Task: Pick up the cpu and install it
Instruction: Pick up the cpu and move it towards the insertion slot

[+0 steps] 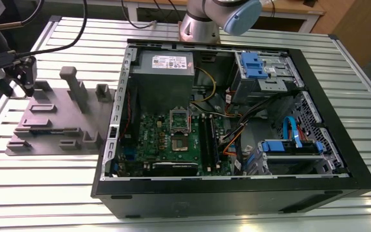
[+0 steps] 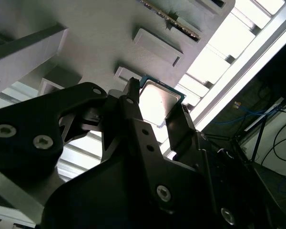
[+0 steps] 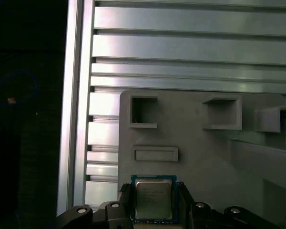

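1. Fingers [image 3: 125,200] of the gripper [image 3: 154,200] stand one on each side of the cpu [image 3: 153,199] and are closed against two opposite edges of it, as both wrist views show.
2. Cpu position: flat, silvery top upward, at the grey fixture plate [image 3: 205,157], near the plate's edge beside a shallow rectangular recess [image 3: 155,153]. The chip is raised clear of the plate.
3. Gripper pose: in the exterior view the gripper [image 1: 23,79] points straight down over the far corner of the fixture plate [image 1: 50,121], close to the worktop's edge on the exterior view's left.
4. Arm: a silver and pale blue joint [image 1: 221,14] stands at the far edge of the slatted aluminium worktop [image 1: 44,183], behind the open computer case [image 1: 237,193].
5. Case: it lies on its side at mid-worktop, well apart from the gripper. The motherboard's socket [image 1: 180,126] has its metal frame around a dark centre.
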Controlling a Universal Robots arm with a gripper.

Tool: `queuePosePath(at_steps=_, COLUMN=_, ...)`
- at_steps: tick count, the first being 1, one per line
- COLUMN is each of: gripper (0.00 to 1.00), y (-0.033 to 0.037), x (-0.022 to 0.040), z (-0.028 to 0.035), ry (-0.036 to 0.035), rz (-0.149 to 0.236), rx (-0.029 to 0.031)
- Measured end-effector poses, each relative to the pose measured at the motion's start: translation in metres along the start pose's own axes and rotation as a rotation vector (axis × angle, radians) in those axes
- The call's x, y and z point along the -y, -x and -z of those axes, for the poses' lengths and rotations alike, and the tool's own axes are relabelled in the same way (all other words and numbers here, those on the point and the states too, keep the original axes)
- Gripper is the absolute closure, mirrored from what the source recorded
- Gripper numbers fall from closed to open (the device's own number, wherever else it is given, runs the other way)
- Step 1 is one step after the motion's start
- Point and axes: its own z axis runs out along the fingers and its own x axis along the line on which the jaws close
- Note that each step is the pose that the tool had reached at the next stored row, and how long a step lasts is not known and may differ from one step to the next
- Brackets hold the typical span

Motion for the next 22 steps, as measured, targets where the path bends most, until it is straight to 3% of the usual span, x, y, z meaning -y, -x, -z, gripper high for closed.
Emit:
queuePosePath(at_steps=14, gripper=0.53, y=-0.0002, x=-0.0005, z=0.0114, ry=-0.0001, rz=0.0, rx=-0.0001)
queuePosePath(at_steps=22, gripper=0.53, y=-0.0002, x=-0.0006, z=0.0142, ry=-0.0001, rz=0.0, rx=0.0)
